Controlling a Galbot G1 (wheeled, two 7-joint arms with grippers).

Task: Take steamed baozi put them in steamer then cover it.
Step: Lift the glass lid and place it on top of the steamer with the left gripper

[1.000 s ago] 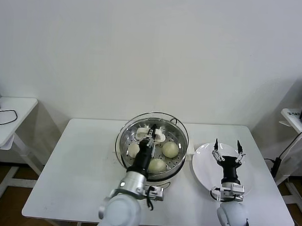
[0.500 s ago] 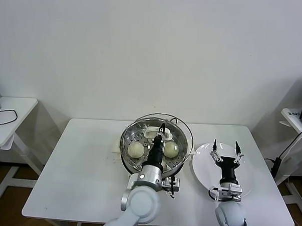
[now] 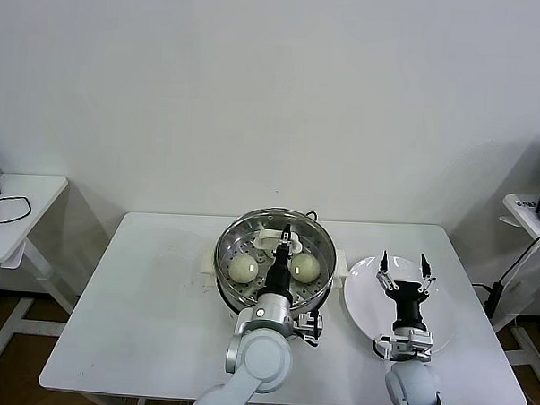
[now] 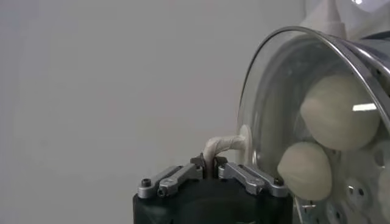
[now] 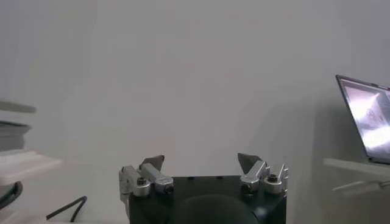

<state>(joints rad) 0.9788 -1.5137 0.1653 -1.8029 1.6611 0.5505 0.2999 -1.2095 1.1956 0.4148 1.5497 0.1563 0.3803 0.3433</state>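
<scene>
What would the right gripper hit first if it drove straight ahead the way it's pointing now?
Probably nothing near: the open right gripper over the white plate points at the far wall, and its wrist view shows free space ahead, though depth is unclear.

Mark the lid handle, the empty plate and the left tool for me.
lid handle [image 4: 224,143], left wrist view, on its white loop.
plate [image 3: 360,280], head view, bare left rim.
left tool [image 3: 286,233], head view, at its tips.

The round stainless-steel steamer [image 3: 272,267] sits mid-table [image 3: 140,313], holding cream-white baozi [image 3: 242,269]. The flat white plate [image 3: 364,301] lies just right of it.
</scene>
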